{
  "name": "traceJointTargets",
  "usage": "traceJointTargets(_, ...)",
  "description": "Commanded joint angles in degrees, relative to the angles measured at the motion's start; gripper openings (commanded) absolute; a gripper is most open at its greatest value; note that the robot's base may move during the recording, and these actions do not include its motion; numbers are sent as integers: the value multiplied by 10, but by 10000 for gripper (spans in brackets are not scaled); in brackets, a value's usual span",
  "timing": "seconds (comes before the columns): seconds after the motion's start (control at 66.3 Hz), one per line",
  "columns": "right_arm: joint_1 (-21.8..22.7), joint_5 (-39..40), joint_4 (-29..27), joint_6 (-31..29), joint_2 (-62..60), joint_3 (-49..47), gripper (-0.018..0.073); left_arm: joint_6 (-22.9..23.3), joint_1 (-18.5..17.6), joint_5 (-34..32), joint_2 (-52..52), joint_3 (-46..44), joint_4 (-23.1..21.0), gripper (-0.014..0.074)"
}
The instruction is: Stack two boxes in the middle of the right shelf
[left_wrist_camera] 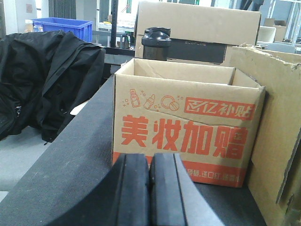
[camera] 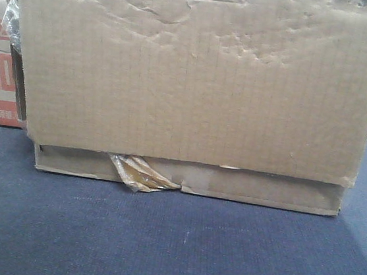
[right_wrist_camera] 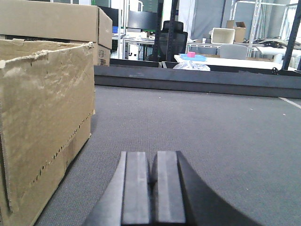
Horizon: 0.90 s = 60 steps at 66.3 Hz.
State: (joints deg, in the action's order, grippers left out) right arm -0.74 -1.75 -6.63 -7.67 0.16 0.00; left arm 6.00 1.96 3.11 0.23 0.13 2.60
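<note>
A wide plain brown cardboard box (camera: 197,79) with a dented, wrinkled face fills the front view, standing on a dark mat. A tuft of glossy brown tape (camera: 141,172) hangs at its lower edge. The left wrist view shows this box (left_wrist_camera: 277,122) at the right edge, to the right of my left gripper (left_wrist_camera: 149,162), which is shut with nothing between its fingers. In the right wrist view the box (right_wrist_camera: 42,122) stands to the left of my right gripper (right_wrist_camera: 154,160), also shut and empty, low over the mat. The shelf is out of view.
An open cardboard box with red printing (left_wrist_camera: 183,122) stands just ahead of the left gripper. Behind it are a black bottle (left_wrist_camera: 156,44) and a larger carton (left_wrist_camera: 197,28). A black jacket (left_wrist_camera: 42,80) lies to the left. A raised dark ledge (right_wrist_camera: 197,77) bounds the mat's far side.
</note>
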Motion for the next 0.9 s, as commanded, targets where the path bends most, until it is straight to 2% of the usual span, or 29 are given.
traceJointTargets(0.0,1,9,5,1,-2,0,-162,1,1,-11,-2,-1,-2,-111)
traceJointTargets(0.437,1,9,5,1,-2,0,-162,1,1,-11,-2,-1,-2,-111)
traceJointTargets(0.618,1,33,5,1,-2,0,-162,1,2,-28,-2,-1,-2,-111)
traceJointTargets(0.889,1,62,5,1,-2,0,-162,1,2,-88,-2,-1,-2,-111)
